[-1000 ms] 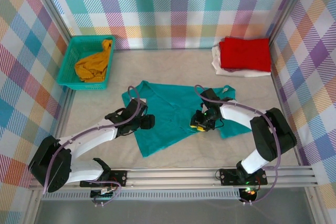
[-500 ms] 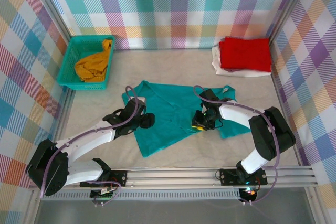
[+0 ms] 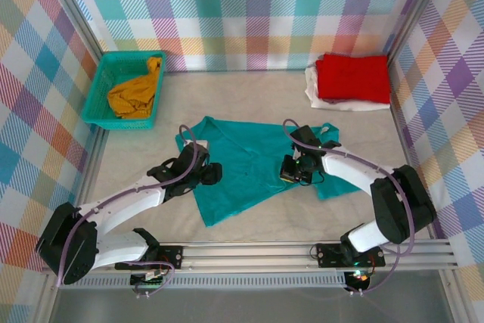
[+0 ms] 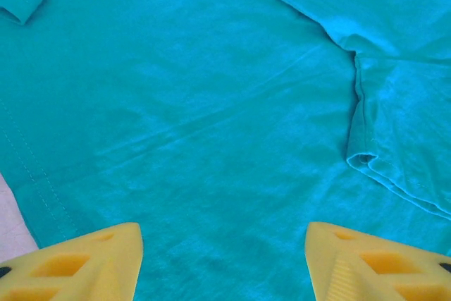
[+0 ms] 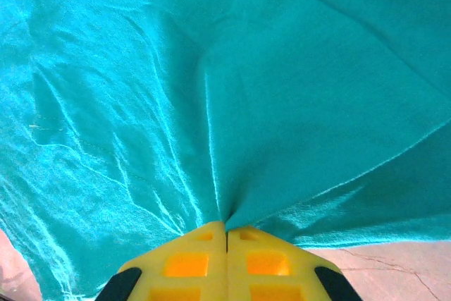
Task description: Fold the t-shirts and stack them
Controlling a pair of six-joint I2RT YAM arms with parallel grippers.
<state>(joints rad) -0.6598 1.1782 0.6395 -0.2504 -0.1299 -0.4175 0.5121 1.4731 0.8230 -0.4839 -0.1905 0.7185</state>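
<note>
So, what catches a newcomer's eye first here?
The teal t-shirt lies spread mid-table, the right gripper shut on a fold of it, the left gripper open over it. A red t-shirt tops a white t-shirt far right. A mustard t-shirt lies in the teal basket far left.

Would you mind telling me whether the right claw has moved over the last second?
Yes, slightly: the right claw, shut on the teal t-shirt, has shifted toward the red t-shirt.

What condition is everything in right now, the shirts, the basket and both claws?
teal t-shirt: spread out, unfolded
white t-shirt: folded, bottom of stack
red t-shirt: folded, on top of it
basket: upright
mustard t-shirt: crumpled in basket
left claw: open, over teal cloth
right claw: shut, pinching teal t-shirt
</note>
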